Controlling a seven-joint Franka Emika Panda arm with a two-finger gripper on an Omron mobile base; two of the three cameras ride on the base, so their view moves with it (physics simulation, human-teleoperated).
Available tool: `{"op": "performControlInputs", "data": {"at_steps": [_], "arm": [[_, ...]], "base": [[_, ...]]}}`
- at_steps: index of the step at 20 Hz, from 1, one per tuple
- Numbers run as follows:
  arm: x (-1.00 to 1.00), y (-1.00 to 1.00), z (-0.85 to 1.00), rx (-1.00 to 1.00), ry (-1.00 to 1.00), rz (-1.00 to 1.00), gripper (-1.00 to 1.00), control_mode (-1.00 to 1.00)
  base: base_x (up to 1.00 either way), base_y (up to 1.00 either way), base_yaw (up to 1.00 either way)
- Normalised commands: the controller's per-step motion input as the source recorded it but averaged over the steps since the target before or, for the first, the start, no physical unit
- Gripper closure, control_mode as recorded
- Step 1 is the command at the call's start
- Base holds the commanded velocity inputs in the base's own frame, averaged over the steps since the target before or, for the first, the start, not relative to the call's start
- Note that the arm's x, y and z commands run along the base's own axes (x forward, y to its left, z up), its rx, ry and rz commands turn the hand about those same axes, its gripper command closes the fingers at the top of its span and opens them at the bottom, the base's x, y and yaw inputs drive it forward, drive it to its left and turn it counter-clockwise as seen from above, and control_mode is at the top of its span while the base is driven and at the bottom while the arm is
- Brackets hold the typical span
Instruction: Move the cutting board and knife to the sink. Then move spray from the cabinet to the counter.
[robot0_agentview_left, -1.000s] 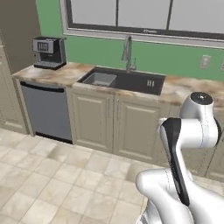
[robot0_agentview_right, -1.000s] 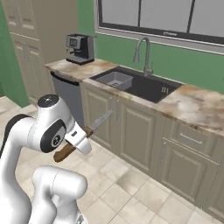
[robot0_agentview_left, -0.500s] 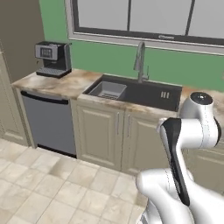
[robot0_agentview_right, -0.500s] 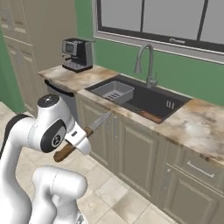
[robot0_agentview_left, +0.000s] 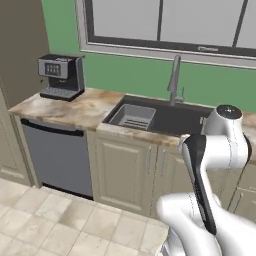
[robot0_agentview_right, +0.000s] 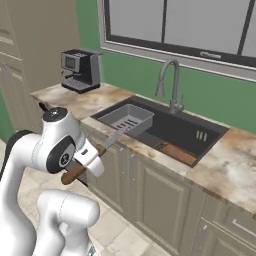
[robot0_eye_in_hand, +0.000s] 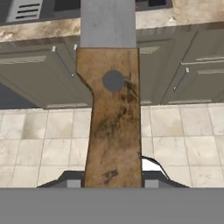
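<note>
My gripper is shut on the knife, held in front of the lower cabinets with its silver blade pointing toward the sink. In the hand view the brown wooden handle runs up from between the fingertips, and the blade passes the top edge. The reddish-brown cutting board lies in the sink's near right corner. The marbled counter runs on both sides of the sink. The spray is out of view.
A grey rack sits in the sink's left part, with a curved faucet behind. A coffee machine stands at the counter's left end above a grey dishwasher. Tiled floor lies before the cabinets.
Both base views have shifted: the base has driven, so the sink and counter now stand nearer and more central. The arm keeps its pose, with the knife still gripped.
</note>
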Motion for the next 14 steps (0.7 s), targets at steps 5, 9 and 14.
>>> {"op": "performControlInputs", "data": {"at_steps": [5, 9, 14], "arm": [[0.0, 0.0, 0.0, 0.0, 0.0, 0.0, 1.0, 1.0], [0.0, 0.0, 0.0, 0.0, 0.0, 0.0, 1.0, 1.0], [0.0, 0.0, 0.0, 0.0, 0.0, 0.0, 1.0, 1.0]], "base": [[0.7, 0.32, -0.32], [0.65, 0.33, -0.4], [0.66, 0.27, -0.36]]}}
